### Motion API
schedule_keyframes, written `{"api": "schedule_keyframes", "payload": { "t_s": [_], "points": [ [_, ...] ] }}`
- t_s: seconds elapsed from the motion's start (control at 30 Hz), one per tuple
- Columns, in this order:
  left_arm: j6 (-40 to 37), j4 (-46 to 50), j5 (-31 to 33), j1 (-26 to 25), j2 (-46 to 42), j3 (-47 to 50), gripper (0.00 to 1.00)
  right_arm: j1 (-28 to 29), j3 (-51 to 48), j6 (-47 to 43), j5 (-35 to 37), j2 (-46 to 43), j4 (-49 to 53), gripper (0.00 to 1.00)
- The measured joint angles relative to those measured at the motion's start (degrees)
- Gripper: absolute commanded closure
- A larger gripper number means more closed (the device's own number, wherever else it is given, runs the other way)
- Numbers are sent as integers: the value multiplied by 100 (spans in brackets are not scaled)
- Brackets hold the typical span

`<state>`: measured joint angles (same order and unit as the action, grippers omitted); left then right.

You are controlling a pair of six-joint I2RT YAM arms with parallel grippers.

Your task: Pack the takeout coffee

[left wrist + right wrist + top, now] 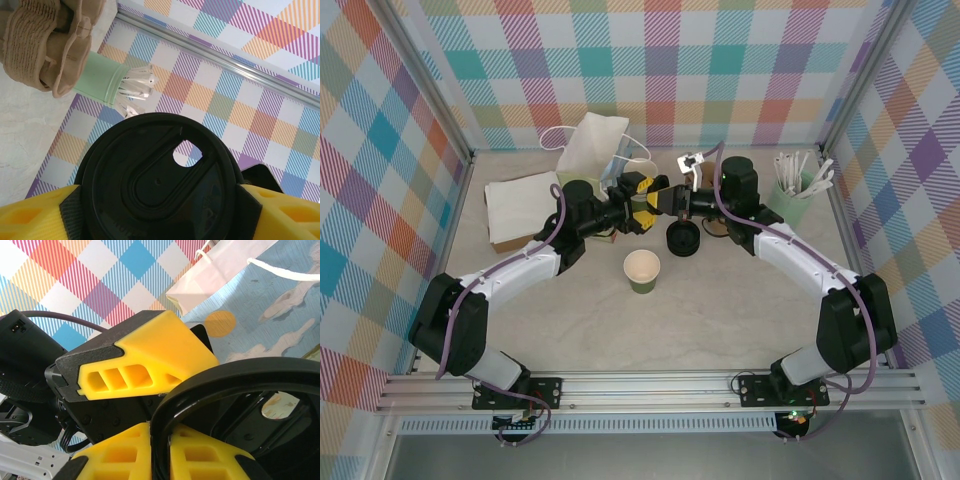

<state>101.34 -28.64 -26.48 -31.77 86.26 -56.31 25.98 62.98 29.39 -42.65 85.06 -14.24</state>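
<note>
The paper cup [642, 270], dark green with a cream rim, stands open and upright on the table in front of both grippers. The two grippers meet above the table behind it, with the round black lid [160, 185] between them. My left gripper [160, 212] spans the lid, one yellow finger against each side of its edge. My right gripper [160, 440] is shut on the lid's rim [225, 380], pinching it edge-on. One left finger [150, 350] sits just above that pinch. In the top view the left gripper [636, 205] and right gripper [658, 203] are nose to nose.
A black round piece [682, 238] lies on the table right of the cup. A mint-green pot of white sticks [795, 195] stands at the back right. A white paper bag [590, 145] and a folded cloth [520, 210] lie back left. A brown pulp carrier [45, 45] lies near the right arm.
</note>
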Motion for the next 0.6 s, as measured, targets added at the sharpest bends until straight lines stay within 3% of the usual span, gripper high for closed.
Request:
{"api": "schedule_keyframes", "payload": {
  "t_s": [0.23, 0.6],
  "points": [
    [-107, 85, 0, -68, -7, 0, 24, 76, 0, -72, 63, -2, 212, 69],
    [-203, 199, 0, -74, -7, 0, 24, 114, 0, -356, 278, -122, 686, 61]
  ]
}}
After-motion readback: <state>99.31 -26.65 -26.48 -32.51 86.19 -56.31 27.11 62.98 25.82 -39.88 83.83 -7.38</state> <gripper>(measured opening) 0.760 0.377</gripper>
